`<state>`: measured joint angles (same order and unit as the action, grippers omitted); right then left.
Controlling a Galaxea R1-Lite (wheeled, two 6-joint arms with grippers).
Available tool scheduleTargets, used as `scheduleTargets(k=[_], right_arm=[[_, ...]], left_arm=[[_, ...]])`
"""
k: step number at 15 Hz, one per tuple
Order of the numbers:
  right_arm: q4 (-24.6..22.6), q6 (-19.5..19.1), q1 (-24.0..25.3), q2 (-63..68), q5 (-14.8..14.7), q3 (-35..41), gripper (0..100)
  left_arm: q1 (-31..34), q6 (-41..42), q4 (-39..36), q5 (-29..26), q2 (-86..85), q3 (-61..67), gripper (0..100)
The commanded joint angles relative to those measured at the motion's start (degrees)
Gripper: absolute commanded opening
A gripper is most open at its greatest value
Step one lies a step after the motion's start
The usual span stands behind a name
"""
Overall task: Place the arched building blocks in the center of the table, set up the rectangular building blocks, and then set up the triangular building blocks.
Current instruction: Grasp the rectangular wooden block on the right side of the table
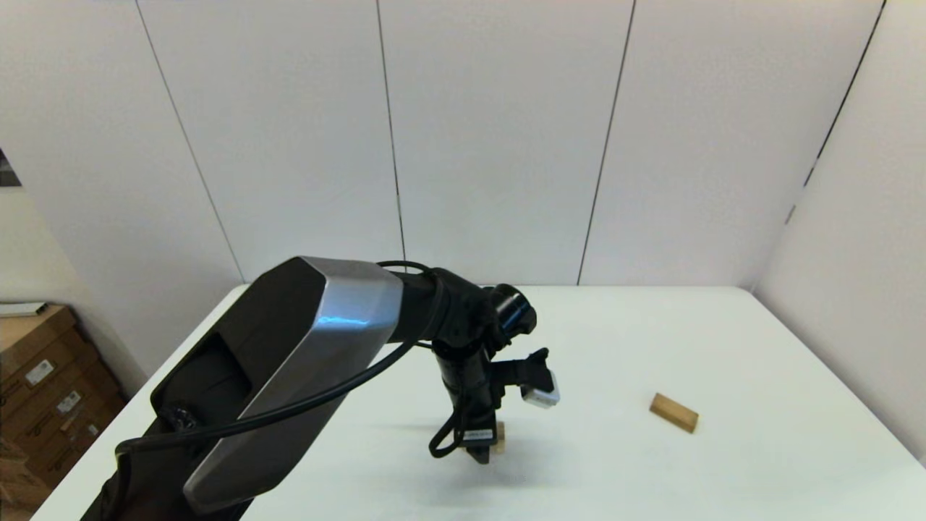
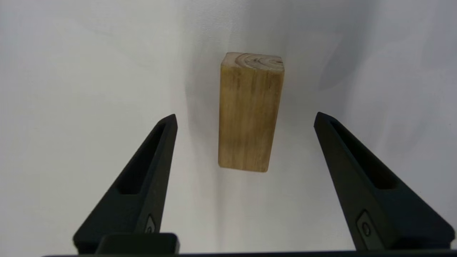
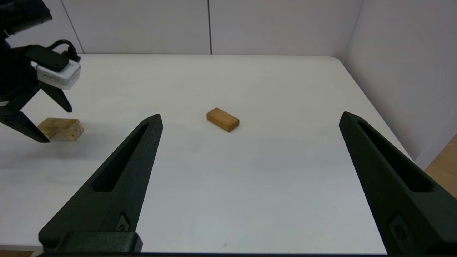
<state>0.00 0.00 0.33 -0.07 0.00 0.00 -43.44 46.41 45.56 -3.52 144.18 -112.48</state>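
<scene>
The arched building block (image 2: pixel 250 110) lies flat on the white table (image 1: pixel 651 340) near its middle, its hollow hidden in the left wrist view. My left gripper (image 1: pixel 481 452) hangs just above it, pointing down, open, with one finger on each side and neither touching. In the head view the arm covers most of this block (image 1: pixel 499 436). The right wrist view shows it (image 3: pixel 60 129) from the side. The rectangular building block (image 1: pixel 674 412) lies flat to the right, alone. My right gripper (image 3: pixel 250 115) is open and empty, back from that brick (image 3: pixel 222 119). The triangular building block is out of view.
Stacked cardboard boxes (image 1: pixel 43 383) stand on the floor beyond the table's left edge. White wall panels close off the far side and the right. The table's right edge (image 3: pixel 378 107) runs close to the right wall.
</scene>
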Motion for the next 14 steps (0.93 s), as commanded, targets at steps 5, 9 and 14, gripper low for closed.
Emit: scheduleTargets(k=[5, 9, 14], right_arm=[[0.0, 0.0, 0.0, 0.0, 0.0, 0.0, 100], [0.0, 0.0, 0.0, 0.0, 0.0, 0.0, 100], [0.0, 0.0, 0.0, 0.0, 0.0, 0.1, 100]], left_arm=[[5.7, -16.2, 0.9, 4.7, -18.7, 1.2, 100], [11.4, -22.8, 1.2, 16.1, -37.4, 10.5, 100], [28.5, -23.0, 1.1, 17.1, -64.6, 23.4, 100]])
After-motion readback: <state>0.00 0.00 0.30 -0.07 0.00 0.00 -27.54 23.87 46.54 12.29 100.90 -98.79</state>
